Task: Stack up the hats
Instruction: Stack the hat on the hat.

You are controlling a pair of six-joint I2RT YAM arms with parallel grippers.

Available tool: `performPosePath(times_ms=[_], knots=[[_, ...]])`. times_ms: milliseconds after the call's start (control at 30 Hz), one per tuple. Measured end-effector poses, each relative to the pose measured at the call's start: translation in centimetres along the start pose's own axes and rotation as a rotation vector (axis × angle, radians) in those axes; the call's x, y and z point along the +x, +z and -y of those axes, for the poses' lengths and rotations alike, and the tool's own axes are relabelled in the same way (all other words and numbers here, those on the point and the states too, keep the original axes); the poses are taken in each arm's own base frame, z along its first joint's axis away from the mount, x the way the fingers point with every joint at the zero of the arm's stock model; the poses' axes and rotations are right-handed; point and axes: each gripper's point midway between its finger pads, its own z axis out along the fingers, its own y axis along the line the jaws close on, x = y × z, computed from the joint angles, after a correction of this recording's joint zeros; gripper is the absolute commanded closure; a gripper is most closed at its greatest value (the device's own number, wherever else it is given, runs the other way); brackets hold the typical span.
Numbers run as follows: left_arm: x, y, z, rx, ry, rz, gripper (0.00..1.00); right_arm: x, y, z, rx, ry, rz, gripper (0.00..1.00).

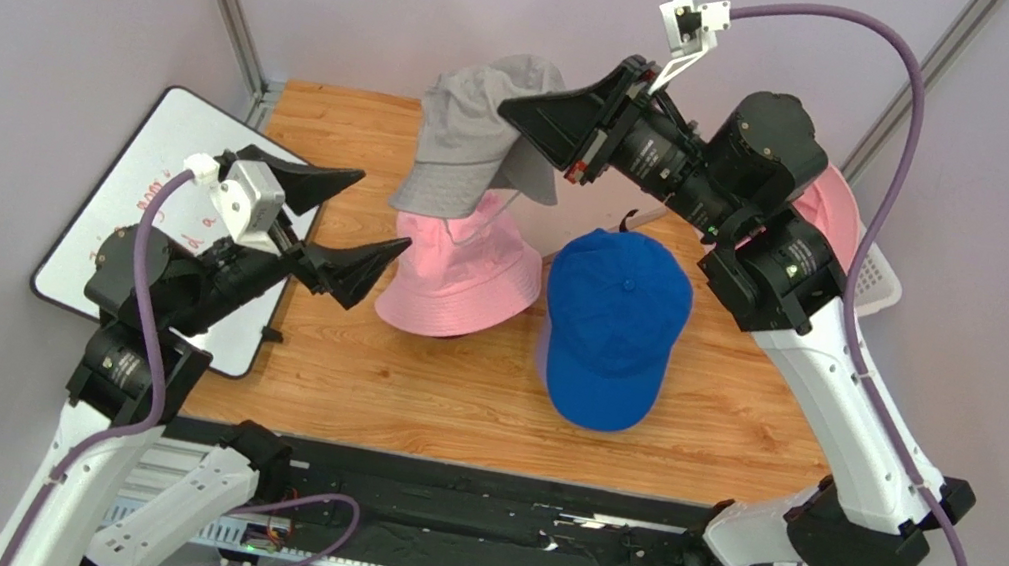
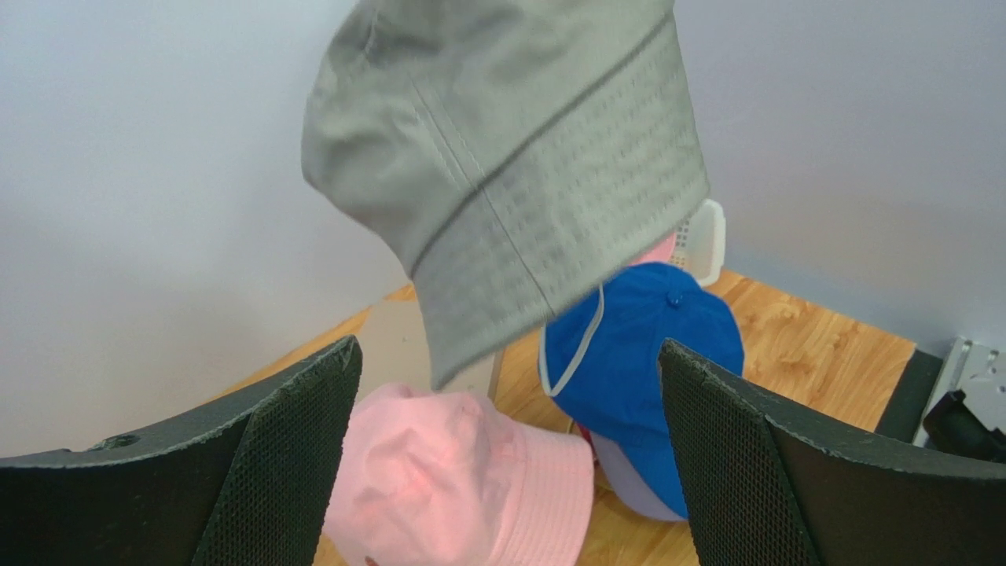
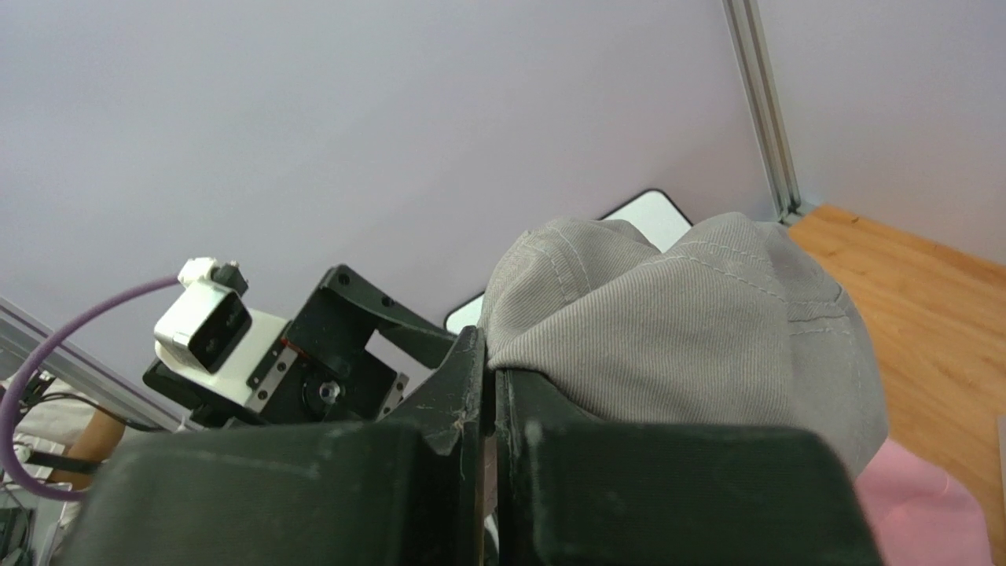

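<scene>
At the far middle of the table (image 1: 448,388), top view: right gripper (image 1: 508,108) closed flat on the crown fabric of the grey bucket hat (image 1: 464,148), which hangs off it, brim drooping toward the left arm. The grey hat is raised and overlaps the far edge of the pink bucket hat (image 1: 466,277) in this view. Pink hat sits crown up on the wood. Blue cap (image 1: 615,328) lies just beside it on the right, bill toward the near edge. Left gripper (image 1: 382,211) spread wide, nothing in it, just left of the pink hat. A white board (image 1: 138,187) lies off the table's left edge. White mesh basket (image 1: 879,282) at far right, with something pink (image 1: 835,207) in it, mostly hidden behind the right arm.

Left wrist view: both left fingers (image 2: 283,454) frame the bottom of the shot, wide apart, holding nothing. Grey hat fills the upper middle, hanging in the air, clear of the pink hat below it. Blue cap behind and to the right, on the wood. Corner of the basket shows past the grey brim.

Right wrist view: right fingers (image 3: 354,484) pressed together, grey cloth pinched in the seam between them. The rest of the hat bulges to the right. A strip of pink shows at the lower right corner. Left arm's wrist camera (image 3: 203,330) sits beyond.
</scene>
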Motion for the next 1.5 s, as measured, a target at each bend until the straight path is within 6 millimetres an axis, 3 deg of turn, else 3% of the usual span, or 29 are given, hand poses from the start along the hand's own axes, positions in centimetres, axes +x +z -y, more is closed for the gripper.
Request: performPosePath(times_ms=[133, 367, 500, 600, 800, 833, 933, 1100, 1200, 1333, 1400, 1500], knots=[[-0.2, 1.2, 0.4, 0.042, -0.008, 0.014, 0.05, 0.7, -1.0, -0.3, 0.000, 0.025, -0.027, 1.00], [0.9, 2.7, 1.6, 0.117, -0.037, -0.014, 0.09, -1.0, -3.3, -3.0, -0.061, 0.041, 0.007, 1.00], [1.0, 2.9, 1.6, 0.117, -0.038, -0.014, 0.10, -1.0, -3.5, -3.7, -0.091, 0.059, -0.001, 1.00], [0.6, 3.0, 1.7, 0.123, -0.034, -0.003, 0.18, -0.6, -3.2, -3.8, -0.105, 0.081, -0.022, 1.00], [1.0, 3.9, 1.9, 0.141, -0.043, -0.021, 0.55, -0.2, -3.0, -3.6, -0.103, 0.095, -0.030, 1.00], [1.2, 4.0, 1.9, 0.142, -0.041, -0.029, 0.71, -0.2, -3.0, -3.6, -0.102, 0.096, -0.031, 1.00], [1.6, 4.1, 1.9, 0.144, -0.036, -0.043, 0.98, 0.3, -3.0, -3.2, -0.093, 0.099, -0.037, 1.00], [1.3, 3.5, 2.0, 0.138, -0.021, -0.031, 1.00, 2.1, -2.8, -1.5, -0.046, 0.115, -0.061, 1.00], [1.0, 2.9, 1.8, 0.116, -0.016, -0.019, 1.00, 4.0, -2.5, 0.6, 0.015, 0.124, -0.085, 0.88], [1.9, 3.3, 0.7, 0.057, -0.042, -0.091, 1.00, 6.4, -2.9, 5.2, 0.174, 0.095, -0.101, 0.30], [2.6, 4.1, 0.3, 0.046, -0.065, -0.150, 1.00, 6.7, -3.6, 7.5, 0.268, 0.051, -0.088, 0.20], [3.3, 6.0, -0.3, 0.037, -0.119, -0.239, 1.00, 6.1, -5.3, 9.7, 0.378, -0.032, -0.054, 0.19]])
